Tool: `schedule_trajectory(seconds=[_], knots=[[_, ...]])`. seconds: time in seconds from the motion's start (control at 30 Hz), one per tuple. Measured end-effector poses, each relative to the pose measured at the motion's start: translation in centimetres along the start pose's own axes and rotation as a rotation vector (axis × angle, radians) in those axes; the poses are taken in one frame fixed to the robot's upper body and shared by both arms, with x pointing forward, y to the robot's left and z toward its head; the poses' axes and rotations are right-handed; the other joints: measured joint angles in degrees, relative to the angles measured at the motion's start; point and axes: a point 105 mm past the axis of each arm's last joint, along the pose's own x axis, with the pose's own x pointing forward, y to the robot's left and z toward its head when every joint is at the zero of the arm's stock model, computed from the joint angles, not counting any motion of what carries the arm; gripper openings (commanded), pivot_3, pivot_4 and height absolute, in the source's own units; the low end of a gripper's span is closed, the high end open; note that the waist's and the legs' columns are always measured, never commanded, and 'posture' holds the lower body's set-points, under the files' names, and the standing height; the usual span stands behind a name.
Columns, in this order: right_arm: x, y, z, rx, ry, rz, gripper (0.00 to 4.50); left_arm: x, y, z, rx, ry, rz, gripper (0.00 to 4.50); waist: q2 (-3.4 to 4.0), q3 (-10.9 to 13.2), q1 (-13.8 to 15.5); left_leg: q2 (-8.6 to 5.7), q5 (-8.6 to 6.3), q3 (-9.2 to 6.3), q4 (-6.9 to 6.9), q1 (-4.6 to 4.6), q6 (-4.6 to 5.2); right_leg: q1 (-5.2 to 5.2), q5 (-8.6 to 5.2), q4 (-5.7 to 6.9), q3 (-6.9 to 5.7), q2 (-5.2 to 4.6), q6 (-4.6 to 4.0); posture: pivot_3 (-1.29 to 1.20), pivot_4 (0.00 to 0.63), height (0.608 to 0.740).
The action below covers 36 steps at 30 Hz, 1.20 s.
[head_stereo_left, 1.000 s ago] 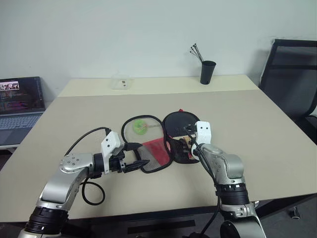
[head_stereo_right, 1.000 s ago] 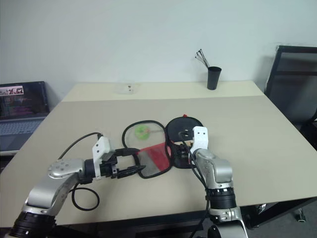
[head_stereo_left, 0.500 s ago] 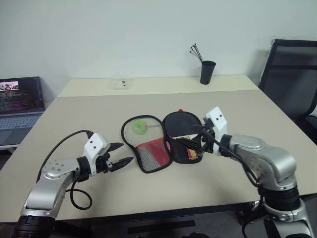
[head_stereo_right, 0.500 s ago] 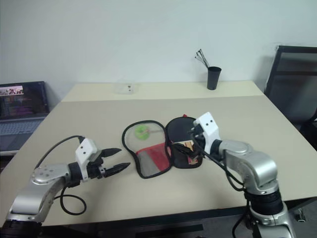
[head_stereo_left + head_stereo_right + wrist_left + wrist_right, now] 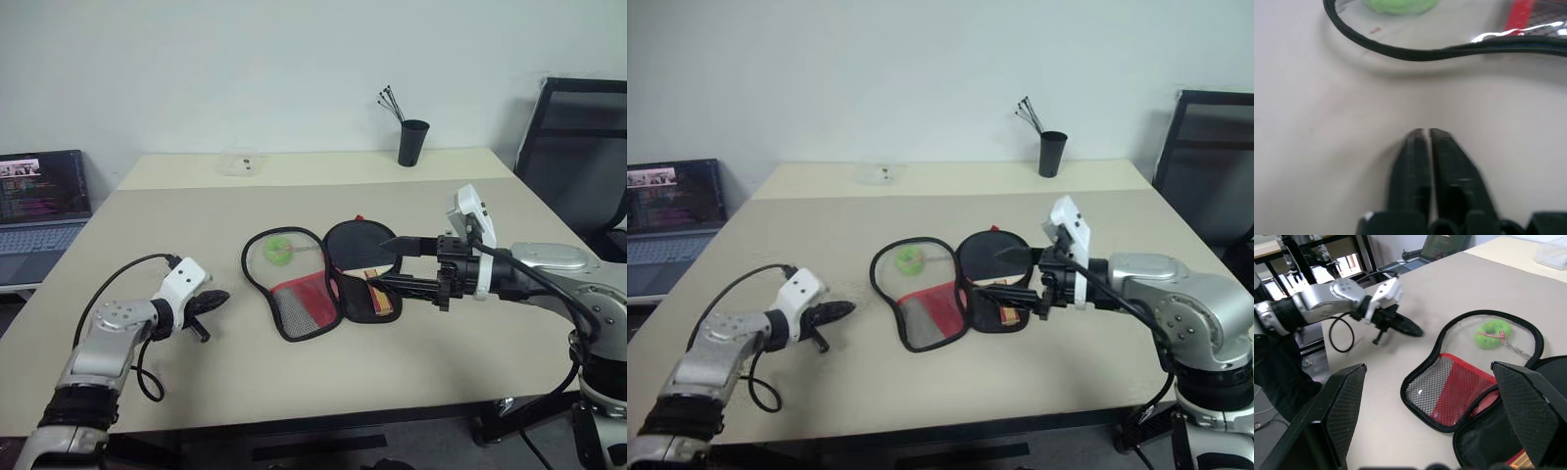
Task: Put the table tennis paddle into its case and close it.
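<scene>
Two halves of the case (image 5: 318,279) lay spread open on the table (image 5: 490,211), the paddle (image 5: 364,264) already resting in the right half. The right gripper (image 5: 392,262) hung wide open above it; the left gripper (image 5: 214,299) was shut and empty, well apart. A good close probably meant folding the mesh flap (image 5: 294,299) squarely over, then working the zip.

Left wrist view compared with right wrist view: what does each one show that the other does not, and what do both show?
Left wrist view alone: the left gripper close up, jaws pressed shut above the table. Right wrist view alone: the whole left arm, a laptop, the red mesh panel and the right gripper's wide-open jaws. Both: the case's black rim and the green ring-shaped thing.
</scene>
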Motion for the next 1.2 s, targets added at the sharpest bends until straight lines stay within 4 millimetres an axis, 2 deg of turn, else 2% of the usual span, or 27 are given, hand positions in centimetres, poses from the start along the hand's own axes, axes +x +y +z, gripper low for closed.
schedule_trajectory(seconds=[0.23, 0.33, 0.43, 0.53, 0.67, 0.73, 0.8, 0.93, 1.07, 1.2], knots=[[0.2, -0.1, 0.4, 0.020, -0.034, -0.012, 4.50, 3.4, -1.1, 1.3, -0.028, -0.065, -0.043, 0.05, 0.00, 0.0, 0.1, -0.06, 0.00, 0.01, 0.05, -0.02, 0.00, 0.03, 0.01, 0.02, 0.00, 0.00, 0.01, 0.00, 0.150, 0.740], [0.0, -0.2, 0.4, 0.019, -0.032, -0.022, 4.50, 5.1, -2.7, 2.6, -0.047, -0.122, -0.089, 0.05, -0.02, 0.0, 0.9, -0.08, 0.00, 0.00, 0.12, -0.05, 0.00, 0.05, 0.02, 0.03, -0.02, 0.01, 0.03, 0.00, 0.150, 0.740], [0.0, -0.2, 0.4, 0.020, -0.030, -0.020, 4.50, 5.7, -3.8, 3.9, -0.041, -0.158, -0.132, 0.05, -0.06, 0.0, 1.1, -0.08, 0.00, 0.00, 0.13, -0.08, 0.00, 0.03, 0.02, 0.03, -0.02, 0.05, 0.03, 0.00, 0.150, 0.740], [-0.6, -0.5, 0.3, 0.014, -0.014, -0.046, 4.50, 5.8, -4.5, 7.4, -0.020, -0.244, -0.182, 0.05, -0.11, 0.1, 1.2, -0.08, 0.00, -0.02, 0.13, -0.09, 0.00, 0.03, 0.02, 0.02, -0.03, 0.10, 0.03, 0.00, 0.150, 0.740], [-1.5, -1.5, 0.2, 0.021, 0.001, -0.106, 4.50, 6.4, -7.0, 15.1, 0.066, -0.411, -0.276, 0.05, -0.16, 0.1, 1.8, -0.20, 0.00, -0.06, 0.23, -0.17, 0.00, 0.09, 0.05, -0.02, -0.05, 0.14, 0.08, 0.00, 0.150, 0.740], [-2.1, -1.9, 0.2, 0.022, 0.002, -0.131, 4.50, 6.7, -8.2, 16.6, 0.095, -0.440, -0.322, 0.05, -0.16, 0.1, 1.5, -0.22, -0.01, 0.03, 0.22, -0.13, 0.03, 0.10, 0.05, -0.06, 0.05, 0.14, 0.09, 0.00, 0.150, 0.740], [-2.8, -2.4, -0.1, 0.038, 0.010, -0.164, 4.50, 7.6, -9.5, 16.8, 0.079, -0.436, -0.366, 0.05, -0.16, 0.1, 1.2, -0.20, -0.02, 0.05, 0.22, -0.10, 0.04, 0.09, 0.05, -0.06, 0.07, 0.16, 0.09, 0.00, 0.150, 0.740], [-3.1, -2.8, -0.2, 0.056, 0.004, -0.184, 4.50, 10.2, -11.7, 16.5, 0.022, -0.397, -0.430, 0.05, -0.18, 0.1, 1.0, -0.08, -0.01, -0.07, 0.21, -0.08, 0.05, 0.07, 0.05, 0.00, -0.01, 0.36, 0.09, 0.00, 0.150, 0.740], [-3.2, -3.2, -0.4, 0.054, 0.003, -0.213, 4.50, 11.0, -11.4, 16.1, 0.039, -0.382, -0.407, 0.05, -0.18, 0.1, 0.9, -0.04, -0.02, -0.09, 0.19, -0.06, 0.05, 0.07, 0.04, 0.00, 0.02, 0.44, 0.08, 0.00, 0.150, 0.740], [-3.5, -5.1, -1.9, 0.077, 0.025, -0.319, 4.50, 10.3, -10.1, 14.8, 0.054, -0.374, -0.385, 0.05, -0.18, 0.1, 0.8, -0.04, -0.02, -0.02, 0.19, -0.06, 0.05, 0.07, 0.04, -0.03, 0.09, 0.43, 0.09, 0.00, 0.150, 0.740]])
